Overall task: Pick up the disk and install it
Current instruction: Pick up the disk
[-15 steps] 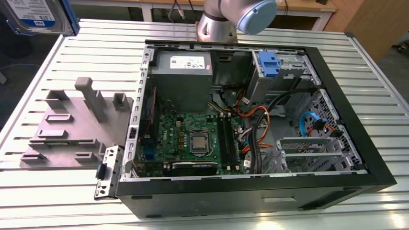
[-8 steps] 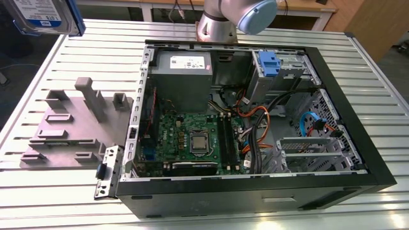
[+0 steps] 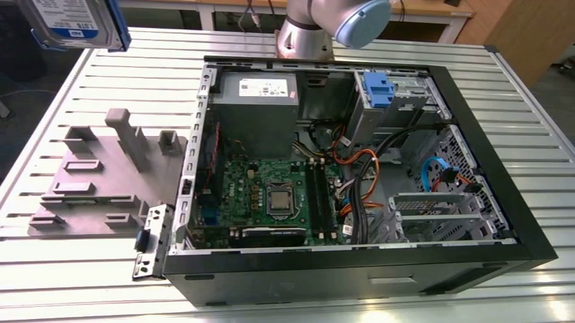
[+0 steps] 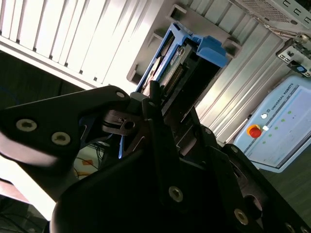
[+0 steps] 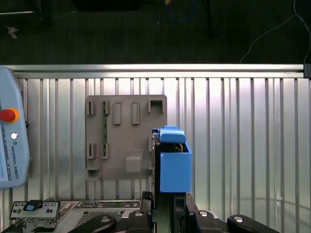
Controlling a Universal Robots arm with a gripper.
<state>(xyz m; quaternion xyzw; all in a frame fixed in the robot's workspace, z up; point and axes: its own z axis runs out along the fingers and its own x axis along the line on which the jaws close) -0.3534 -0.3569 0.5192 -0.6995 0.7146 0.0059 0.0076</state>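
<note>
While held aloft, disk (image 3: 72,23): high at the exterior view's upper left, above the slatted table (image 3: 81,282), well apart from the open computer case (image 3: 359,266).
Gripper (image 5: 167,206): jaws clamped on the disk's blue-railed edges, first wrist view.
Grey fixture (image 5: 121,141): flat on the table, below the disk.

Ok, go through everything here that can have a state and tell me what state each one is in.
disk: clamped in the tool, held in the air off the table, not installed.
tool: shut on the disk.
computer case: lying on its side, open, insides showing.
drive cage: the disk is not yet in it.
grey holder: flat on the table beside the case.
</note>
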